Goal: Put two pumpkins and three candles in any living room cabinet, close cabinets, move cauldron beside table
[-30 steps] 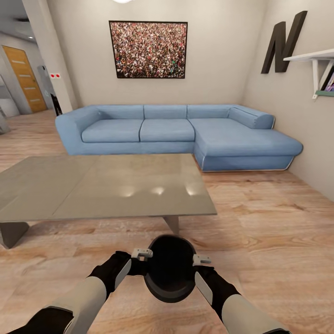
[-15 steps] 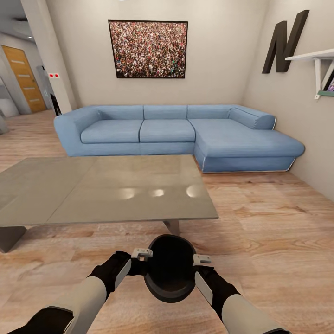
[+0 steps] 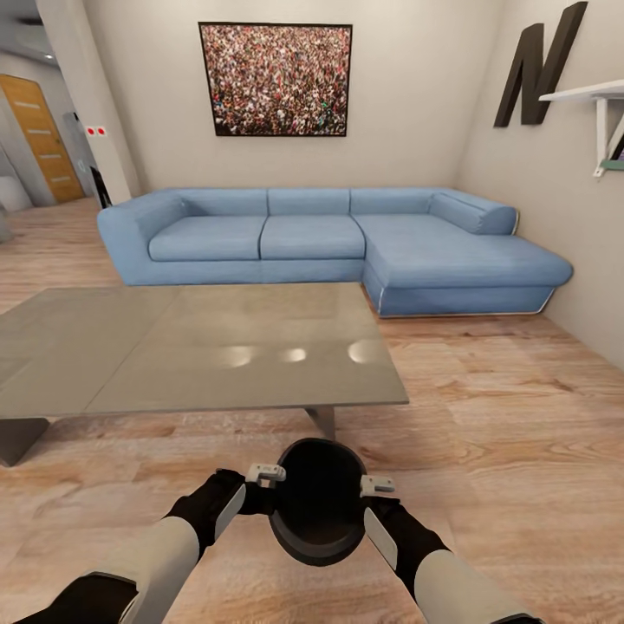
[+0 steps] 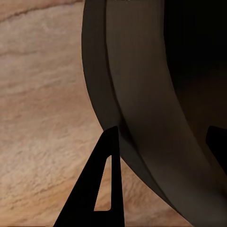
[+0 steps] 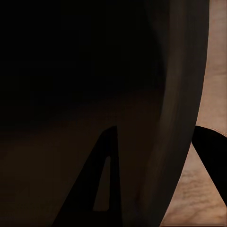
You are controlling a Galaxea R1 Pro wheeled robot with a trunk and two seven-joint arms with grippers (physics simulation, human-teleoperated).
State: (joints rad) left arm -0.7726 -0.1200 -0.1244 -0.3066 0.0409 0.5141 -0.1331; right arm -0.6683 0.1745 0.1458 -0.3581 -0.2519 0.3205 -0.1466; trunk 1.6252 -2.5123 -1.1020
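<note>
I carry the small round black wide-mouthed cauldron (image 3: 318, 503) between both arms, my left pincer (image 3: 265, 474) and right pincer (image 3: 377, 485) each clamped on its rim, above the wooden floor (image 3: 503, 416) just short of the low grey glass-topped desk (image 3: 199, 347). To finish well, I should lower it level beside the desk's edge, then release both sides together.

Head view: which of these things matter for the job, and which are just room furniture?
Part of the job: cauldron, held between left claw and right claw; table.
Just there: sofa, picture, wall letter, shelf.
</note>
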